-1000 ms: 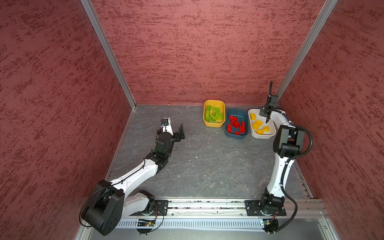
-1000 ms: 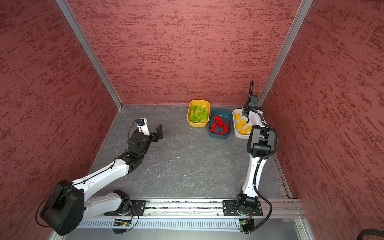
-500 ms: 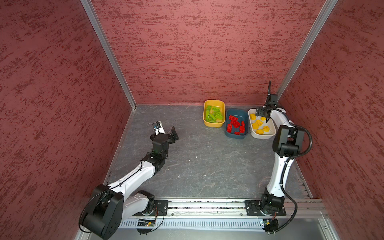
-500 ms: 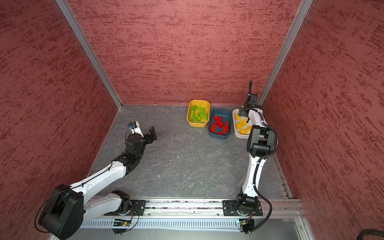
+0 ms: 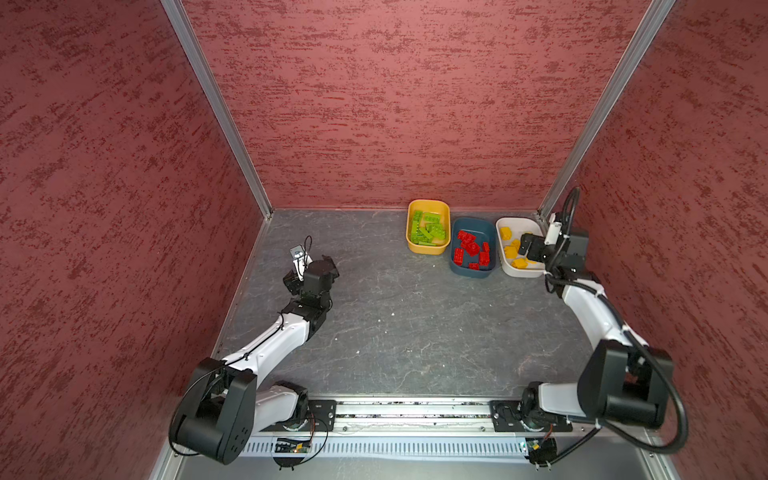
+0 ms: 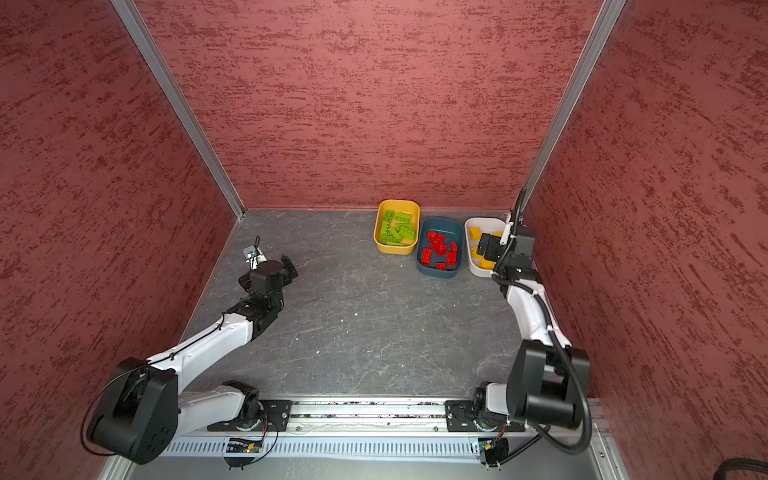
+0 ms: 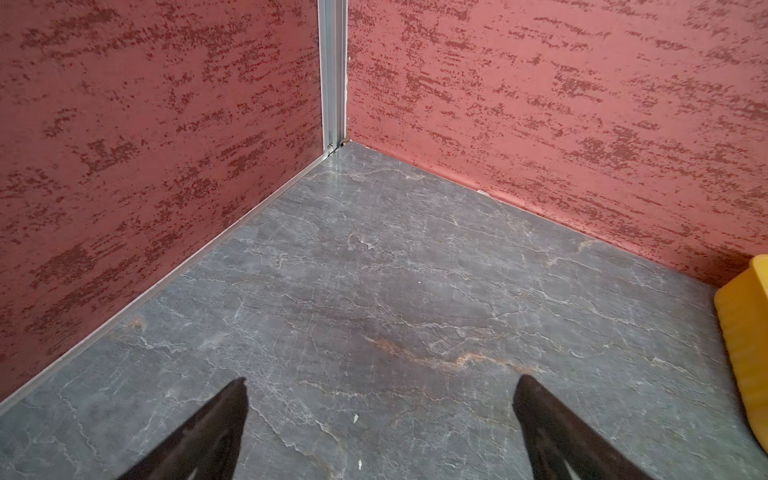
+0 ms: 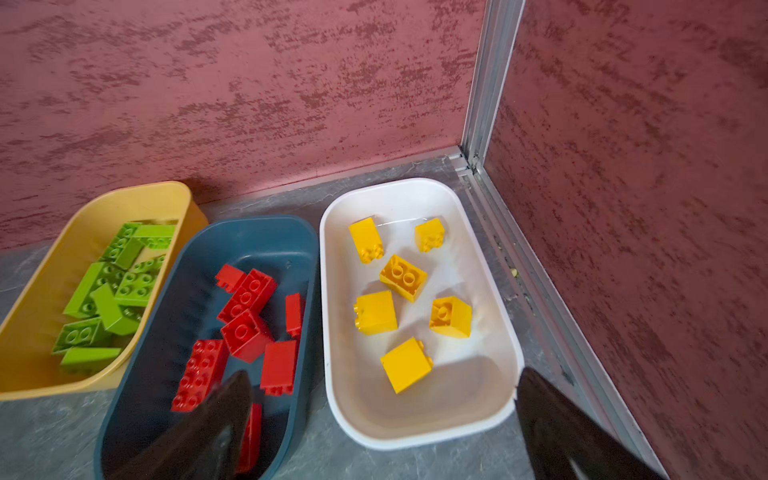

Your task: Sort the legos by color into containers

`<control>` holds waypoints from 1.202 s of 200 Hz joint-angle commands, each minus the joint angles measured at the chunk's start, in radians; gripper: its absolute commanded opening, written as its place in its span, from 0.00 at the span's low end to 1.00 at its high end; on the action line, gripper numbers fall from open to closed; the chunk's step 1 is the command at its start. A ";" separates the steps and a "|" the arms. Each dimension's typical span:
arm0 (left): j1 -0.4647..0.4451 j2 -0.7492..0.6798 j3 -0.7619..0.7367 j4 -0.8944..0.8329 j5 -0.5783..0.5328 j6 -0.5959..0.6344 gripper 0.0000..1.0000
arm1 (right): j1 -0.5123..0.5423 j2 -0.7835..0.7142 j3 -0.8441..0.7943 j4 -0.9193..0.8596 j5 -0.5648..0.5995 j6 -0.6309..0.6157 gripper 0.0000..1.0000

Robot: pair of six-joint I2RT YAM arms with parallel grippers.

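Observation:
Three containers stand in a row at the back right. The yellow-orange tub (image 5: 428,203) (image 8: 137,195) holds several green legos (image 8: 112,286). Several red legos (image 8: 247,299) lie in the teal tub (image 5: 473,272) (image 8: 249,222). The white tub (image 5: 521,272) (image 8: 399,185) has several yellow legos (image 8: 403,276) in it. My right gripper (image 5: 524,245) (image 6: 486,245) (image 8: 382,374) hangs open over the white tub's near end, holding nothing. At the left, my left gripper (image 5: 330,266) (image 6: 289,266) (image 7: 380,380) is open and empty above bare floor.
Red textured walls close in the back and both sides, with metal corner posts (image 5: 216,108) (image 5: 598,108). The white tub sits near the back right corner. The grey stone floor (image 5: 395,316) stretches between the arms. A rail (image 5: 411,415) carries both arm bases at the front.
The right gripper has opened over the white tub, and its arm has risen, drawing back a little. The left arm has drawn back to the left, still open.

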 commanded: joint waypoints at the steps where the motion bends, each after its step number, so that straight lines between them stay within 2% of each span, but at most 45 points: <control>1: 0.019 0.028 0.034 -0.047 -0.049 0.025 1.00 | -0.002 -0.139 -0.178 0.243 -0.018 0.039 0.99; 15: 0.028 0.050 0.039 -0.062 -0.067 0.034 0.99 | -0.002 -0.236 -0.312 0.314 0.032 0.045 0.99; 28: 0.050 0.062 0.064 -0.113 -0.069 0.000 0.99 | -0.002 -0.293 -0.438 0.398 0.132 0.076 0.99; 54: 0.100 0.097 0.094 -0.128 -0.034 0.027 1.00 | -0.003 -0.272 -0.650 0.634 0.224 0.056 0.99; 69: 0.123 0.113 0.108 -0.137 -0.015 0.054 0.99 | -0.004 -0.206 -0.677 0.696 0.186 0.036 0.99; 84: 0.146 0.122 0.101 -0.120 0.016 0.076 0.99 | -0.004 -0.146 -0.631 0.672 0.148 0.027 0.99; 114: 0.196 0.149 0.062 -0.062 0.114 0.087 0.99 | -0.002 0.002 -0.646 0.978 0.031 0.014 0.99; 126: 0.209 0.153 0.028 0.027 0.167 0.105 0.99 | -0.002 0.031 -0.586 0.893 -0.015 -0.010 0.99; 140: 0.224 0.163 -0.014 0.142 0.219 0.124 0.99 | -0.002 0.040 -0.577 0.882 -0.077 -0.033 0.99; 160: 0.236 0.194 -0.013 0.154 0.244 0.124 0.99 | -0.001 0.011 -0.619 0.934 -0.154 -0.062 0.99; 181: 0.237 0.220 -0.014 0.174 0.255 0.136 0.99 | -0.002 -0.002 -0.642 0.958 -0.186 -0.072 0.99; 206: 0.236 0.238 -0.002 0.177 0.229 0.168 0.99 | 0.002 0.035 -0.672 1.112 -0.209 0.032 0.99; 222: 0.236 0.244 -0.032 0.284 0.247 0.233 0.99 | 0.006 0.099 -0.661 1.159 -0.177 0.057 0.99; 231: 0.241 0.253 -0.060 0.414 0.264 0.269 0.99 | 0.015 0.142 -0.660 1.190 -0.171 0.051 0.99; 240: 0.260 0.261 -0.087 0.449 0.333 0.267 1.00 | 0.028 0.196 -0.666 1.251 -0.165 0.036 0.99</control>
